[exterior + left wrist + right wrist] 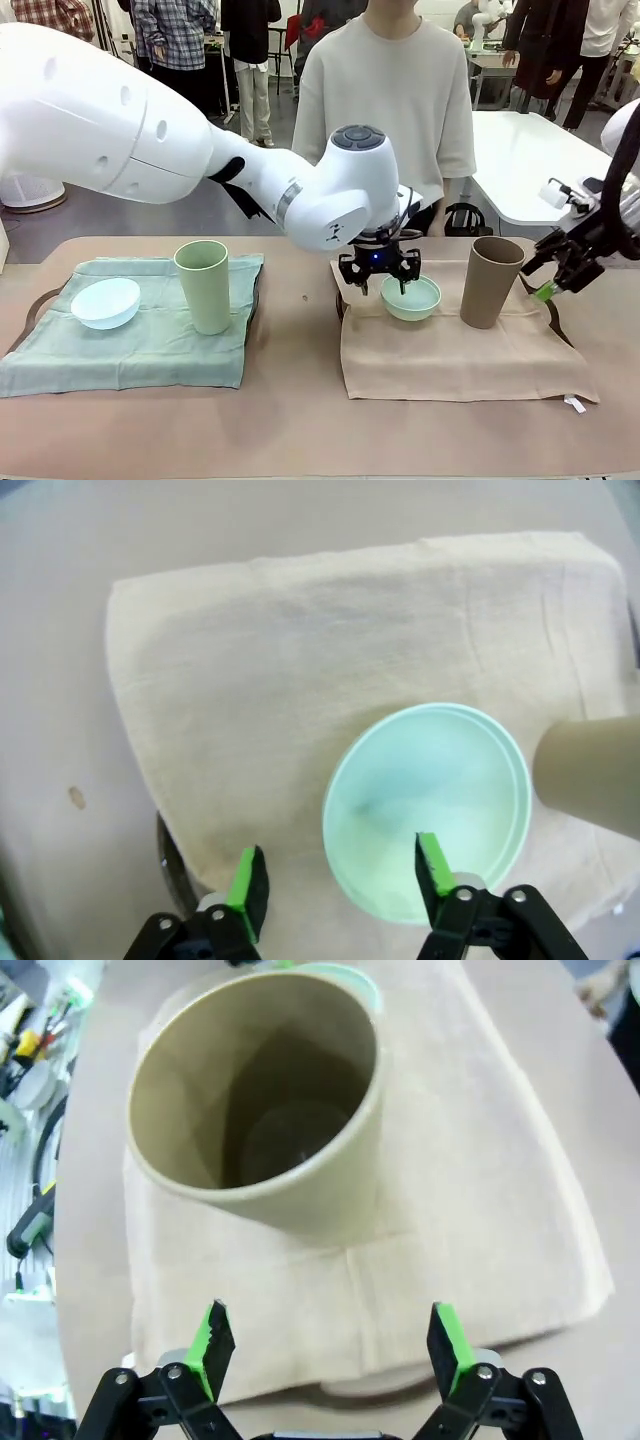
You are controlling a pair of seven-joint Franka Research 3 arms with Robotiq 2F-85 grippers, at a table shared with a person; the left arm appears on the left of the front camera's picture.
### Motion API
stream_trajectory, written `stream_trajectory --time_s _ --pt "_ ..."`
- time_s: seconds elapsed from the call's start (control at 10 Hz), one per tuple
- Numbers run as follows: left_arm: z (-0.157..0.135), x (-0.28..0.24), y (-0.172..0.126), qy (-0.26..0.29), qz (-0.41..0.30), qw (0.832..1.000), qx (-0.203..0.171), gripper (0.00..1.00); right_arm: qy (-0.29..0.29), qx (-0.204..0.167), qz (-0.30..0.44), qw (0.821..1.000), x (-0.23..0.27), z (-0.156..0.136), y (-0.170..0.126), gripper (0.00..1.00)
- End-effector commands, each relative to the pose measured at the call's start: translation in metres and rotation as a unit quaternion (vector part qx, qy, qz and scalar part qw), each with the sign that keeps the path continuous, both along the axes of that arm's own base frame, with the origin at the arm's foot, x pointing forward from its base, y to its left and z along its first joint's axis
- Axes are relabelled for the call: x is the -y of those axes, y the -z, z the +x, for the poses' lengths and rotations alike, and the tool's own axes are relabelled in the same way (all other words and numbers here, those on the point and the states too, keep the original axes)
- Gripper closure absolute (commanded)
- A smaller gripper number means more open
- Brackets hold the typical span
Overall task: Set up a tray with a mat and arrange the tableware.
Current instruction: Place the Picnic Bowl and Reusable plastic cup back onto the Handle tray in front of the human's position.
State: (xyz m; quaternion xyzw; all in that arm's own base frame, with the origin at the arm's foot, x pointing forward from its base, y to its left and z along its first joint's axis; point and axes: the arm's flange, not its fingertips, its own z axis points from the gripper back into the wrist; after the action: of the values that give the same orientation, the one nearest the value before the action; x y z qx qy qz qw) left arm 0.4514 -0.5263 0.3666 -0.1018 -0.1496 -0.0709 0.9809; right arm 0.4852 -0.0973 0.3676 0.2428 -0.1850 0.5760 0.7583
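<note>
Pale-blue bowl point(105, 302) and upright sage cup point(203, 286) stand on the green mat point(140, 345). Left gripper point(381, 280) straddles the rim of the mint bowl point(411, 297), jaws apart, one finger inside, grasping nothing. Tan cup point(491, 281) stands upright, mouth up, on the beige mat point(450, 355). Right gripper point(553, 285) hangs beside it, wide, empty. Two bowls, two cups, two mats.

Left wrist view cuts the tan cup point(590, 780) off at the right edge. Trays are mostly buried under the mats, just a dark rim point(172, 865) peeking out. Mint bowl point(345, 972) barely shows behind the cup in the right wrist view.
</note>
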Motion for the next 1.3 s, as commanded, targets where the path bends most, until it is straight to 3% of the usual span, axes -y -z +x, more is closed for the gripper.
stream_trajectory --time_s 0.0,0.2,0.4,0.6,0.8,1.0,1.2 --pt "-0.026 -0.016 -0.03 0.017 0.03 0.999 0.016 0.0 0.094 -0.027 -0.116 0.988 -0.003 -0.019 -0.037 0.0" --pt "-0.052 -0.025 -0.068 0.023 0.061 0.997 0.039 0.0 0.196 -0.042 -0.244 0.949 -0.01 -0.033 -0.083 0.0" --pt "-0.069 -0.034 -0.107 0.018 0.094 0.994 0.044 0.0 0.255 -0.095 -0.295 0.916 -0.036 -0.038 -0.115 0.0" --pt "-0.084 -0.05 -0.149 -0.003 0.132 0.99 0.05 0.0 0.294 -0.106 -0.322 0.893 -0.07 -0.044 -0.149 0.0" --pt "-0.096 -0.069 -0.177 -0.028 0.136 0.988 0.067 0.0 0.295 -0.085 -0.279 0.91 -0.108 -0.061 -0.191 0.0" --pt "-0.097 -0.088 -0.187 -0.049 0.126 0.988 0.068 0.0 0.33 -0.069 -0.279 0.899 -0.127 -0.077 -0.225 0.0" --pt "-0.085 -0.036 -0.204 -0.064 0.114 0.99 0.062 0.0 0.347 -0.051 -0.25 0.902 -0.126 -0.083 -0.235 0.0"
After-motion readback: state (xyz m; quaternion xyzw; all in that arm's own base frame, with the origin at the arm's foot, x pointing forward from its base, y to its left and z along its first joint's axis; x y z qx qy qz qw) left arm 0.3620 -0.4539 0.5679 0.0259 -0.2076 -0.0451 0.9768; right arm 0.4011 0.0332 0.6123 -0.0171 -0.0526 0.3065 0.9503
